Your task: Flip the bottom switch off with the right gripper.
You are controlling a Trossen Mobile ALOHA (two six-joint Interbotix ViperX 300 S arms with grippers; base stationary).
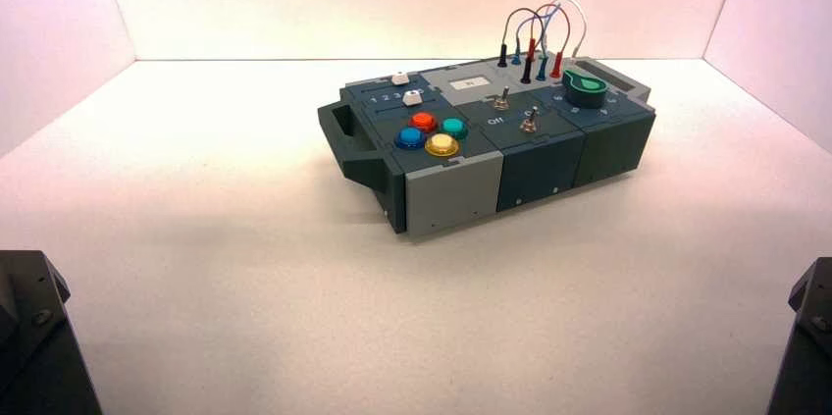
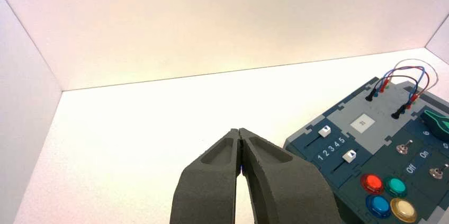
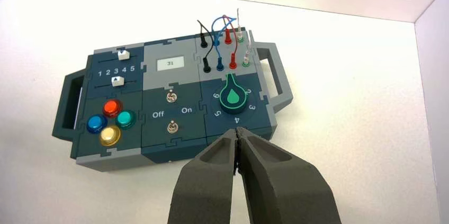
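The box (image 1: pixel 451 189) stands on the white table, right of the middle and turned a little. Its two metal toggle switches sit in the middle panel between the words "Off" and "On". The bottom switch (image 3: pixel 172 127) is the one nearer the box's front edge; it also shows in the high view (image 1: pixel 529 122) and the left wrist view (image 2: pixel 437 172). My right gripper (image 3: pixel 238 131) is shut and empty, held back above the table in front of the box, nearer the knob than the switch. My left gripper (image 2: pixel 240 131) is shut and empty, off the box's left side.
Four round buttons (image 3: pixel 111 122) lie left of the switches, with two white sliders (image 3: pixel 119 68) behind them. The green knob (image 3: pixel 233 98) and looped wires (image 3: pixel 219 38) are on the right. The top switch (image 3: pixel 171 97) sits behind the bottom one. White walls enclose the table.
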